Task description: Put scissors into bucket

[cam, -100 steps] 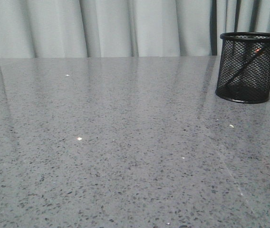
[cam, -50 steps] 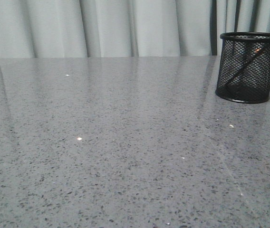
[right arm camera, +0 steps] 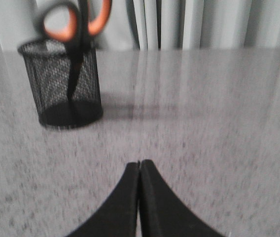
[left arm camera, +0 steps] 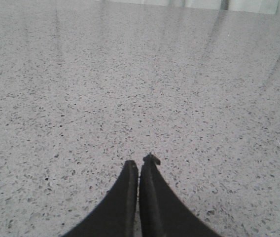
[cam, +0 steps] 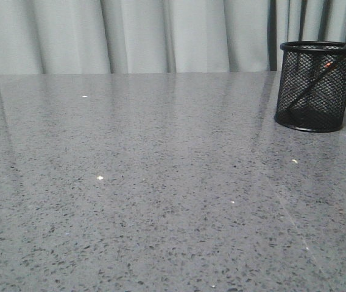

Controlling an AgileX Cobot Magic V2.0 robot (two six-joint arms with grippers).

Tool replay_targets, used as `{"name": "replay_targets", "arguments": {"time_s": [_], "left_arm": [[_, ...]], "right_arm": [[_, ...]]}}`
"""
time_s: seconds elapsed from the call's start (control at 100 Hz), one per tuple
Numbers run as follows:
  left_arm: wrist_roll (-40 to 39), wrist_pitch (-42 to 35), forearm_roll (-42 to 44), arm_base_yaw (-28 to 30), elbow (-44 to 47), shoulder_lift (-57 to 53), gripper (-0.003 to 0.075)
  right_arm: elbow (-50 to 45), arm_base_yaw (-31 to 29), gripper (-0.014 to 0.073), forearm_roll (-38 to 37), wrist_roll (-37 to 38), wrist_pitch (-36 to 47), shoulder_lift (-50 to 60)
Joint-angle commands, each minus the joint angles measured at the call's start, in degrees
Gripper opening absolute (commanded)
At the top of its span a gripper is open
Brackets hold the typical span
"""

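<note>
The black wire-mesh bucket [cam: 312, 86] stands at the far right of the grey speckled table [cam: 161, 182]. The scissors [cam: 319, 76] stand inside it, blades down and leaning, seen through the mesh. In the right wrist view the bucket [right arm camera: 63, 89] holds the scissors [right arm camera: 76, 29], whose orange-lined loops stick out above the rim. My right gripper [right arm camera: 139, 163] is shut and empty, well back from the bucket above the table. My left gripper [left arm camera: 140, 162] is shut and empty over bare table. Neither gripper shows in the front view.
Pale grey curtains [cam: 161, 33] hang behind the table's far edge. The bucket stands well short of that far edge.
The front view has shifted very slightly; the bucket sits a few pixels further left. The scissors stay in the bucket.
</note>
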State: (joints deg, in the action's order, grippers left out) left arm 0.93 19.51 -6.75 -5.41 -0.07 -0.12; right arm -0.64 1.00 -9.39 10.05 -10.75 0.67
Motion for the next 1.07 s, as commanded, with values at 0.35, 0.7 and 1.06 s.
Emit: {"name": "replay_targets", "arguments": {"time_s": [0.35,0.7,1.06], "left_arm": [[-0.48,-2.15,-1.03,0.13,2.39,-1.59,-0.002],[-0.48,-2.15,-1.03,0.13,2.39,-1.59,-0.002],[-0.48,-2.15,-1.03,0.13,2.39,-1.59,-0.002]], "right_arm": [[-0.41,-0.42,-0.0045,-0.13,1.09,-6.39,1.12],[-0.41,-0.57,-0.0045,-0.13,1.09,-6.39,1.12],[-0.41,-2.63,-0.0045,-0.13,1.09,-6.39,1.12]]}}
